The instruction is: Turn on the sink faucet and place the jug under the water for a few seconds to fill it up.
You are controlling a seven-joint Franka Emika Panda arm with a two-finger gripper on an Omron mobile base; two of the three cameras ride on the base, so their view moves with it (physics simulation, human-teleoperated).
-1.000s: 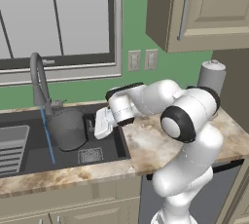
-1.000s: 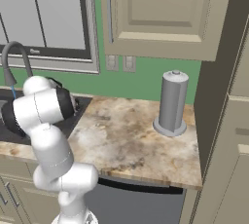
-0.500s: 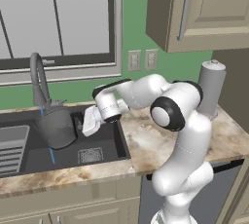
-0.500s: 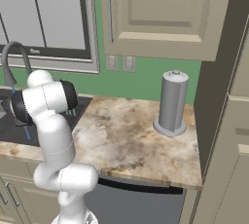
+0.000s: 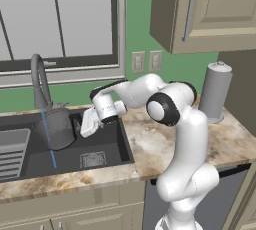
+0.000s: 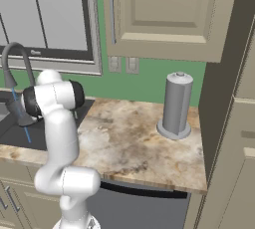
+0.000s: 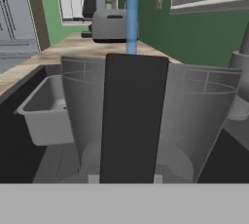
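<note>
gripper (image 5: 79,125): clamped on the jug's handle
jug (image 5: 56,129): in sink (image 5: 107,150), water (image 5: 48,137) at its 9 o'clock edge

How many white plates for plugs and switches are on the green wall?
2: the left wall plate and the right wall plate sit side by side under the cabinet, beside the window. Others may be hidden.
</note>
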